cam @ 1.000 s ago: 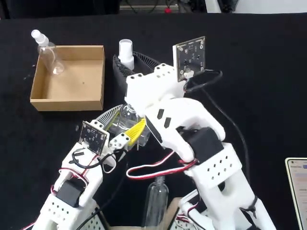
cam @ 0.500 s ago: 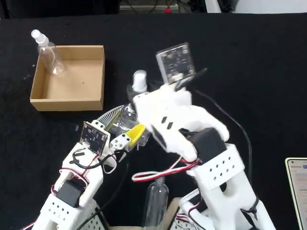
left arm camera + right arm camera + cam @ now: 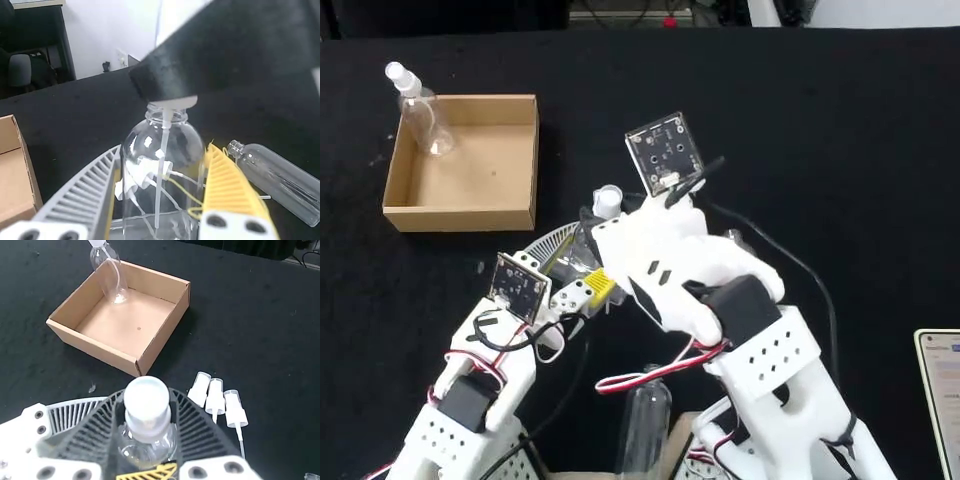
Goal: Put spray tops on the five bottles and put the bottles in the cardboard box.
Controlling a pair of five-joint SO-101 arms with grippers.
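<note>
Sprayer lower, apparently within right hand

My table was draped in black. Behind it stood a white wall, evenly lit. A dark office chair sat beside a dark cabinet against that wall. Cables lay past the table's far edge.

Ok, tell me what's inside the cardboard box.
One capped bottle leans in a corner of the cardboard box; the remaining floor is bare. Its near wall hides a strip.
</note>
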